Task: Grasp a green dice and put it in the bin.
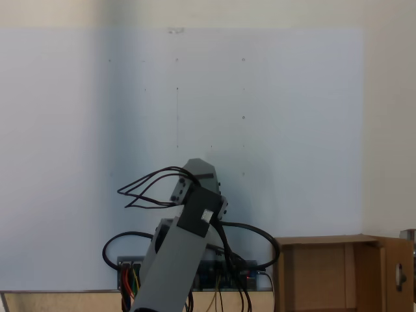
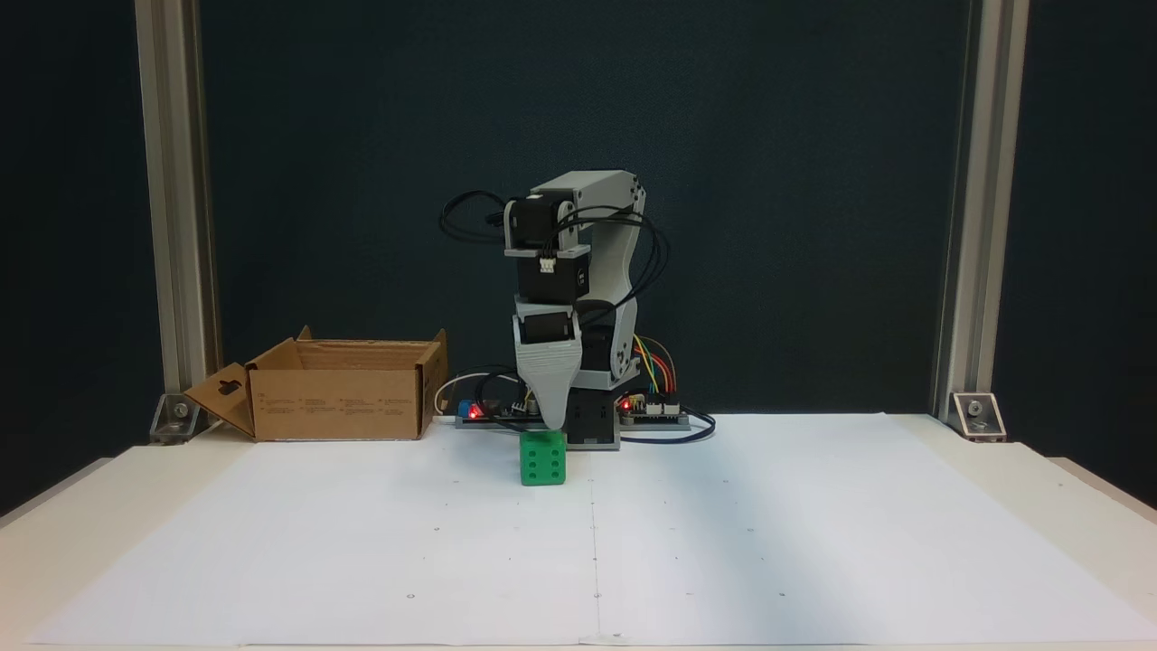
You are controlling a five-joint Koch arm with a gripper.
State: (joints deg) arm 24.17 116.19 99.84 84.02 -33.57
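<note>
In a fixed view from the front, the green dice (image 2: pixel 542 461) sits on the white sheet just before the arm's base. The grey gripper (image 2: pixel 550 418) points straight down, and its tip ends at the dice's top edge. Only one tapered jaw shows, so I cannot tell open from shut, nor whether it touches the dice. The bin (image 2: pixel 339 402), a brown cardboard box with upright flaps, stands to the left of the arm at the back of the table. From above, the arm (image 1: pixel 175 253) leans over the sheet, with the bin (image 1: pixel 325 273) at the lower right.
A white paper sheet (image 2: pixel 723 542) covers the table in front of the arm. Circuit boards with coloured wires (image 2: pixel 651 407) lie at the arm's base. Aluminium posts stand at the back left (image 2: pixel 172 226) and back right (image 2: pixel 981 226).
</note>
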